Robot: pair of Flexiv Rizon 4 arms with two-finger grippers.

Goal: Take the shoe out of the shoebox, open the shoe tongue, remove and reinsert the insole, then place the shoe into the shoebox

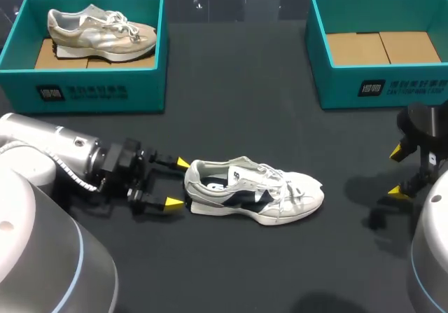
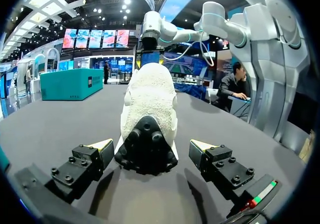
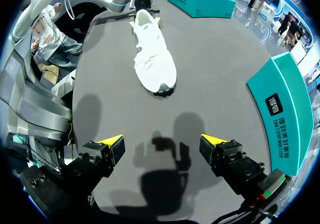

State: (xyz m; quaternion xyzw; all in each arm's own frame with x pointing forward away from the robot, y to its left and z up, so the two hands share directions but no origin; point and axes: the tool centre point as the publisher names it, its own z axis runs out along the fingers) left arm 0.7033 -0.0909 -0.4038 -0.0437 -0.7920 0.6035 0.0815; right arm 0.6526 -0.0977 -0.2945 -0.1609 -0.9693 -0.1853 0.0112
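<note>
A white and navy shoe (image 1: 255,190) lies on its sole in the middle of the black table, toe pointing right. My left gripper (image 1: 178,183) is open at its heel, one yellow tip on each side. In the left wrist view the heel (image 2: 150,103) sits between the spread fingers of the left gripper (image 2: 151,146), with gaps on both sides. My right gripper (image 1: 398,171) hangs open and empty over bare table to the right. From the right wrist, the right gripper (image 3: 162,141) has the shoe (image 3: 152,58) well ahead of it.
A teal shoebox (image 1: 91,89) at the back left holds a beige shoe (image 1: 101,31). A second teal shoebox (image 1: 378,82) at the back right shows only its cardboard floor; its wall (image 3: 285,108) stands beside my right gripper.
</note>
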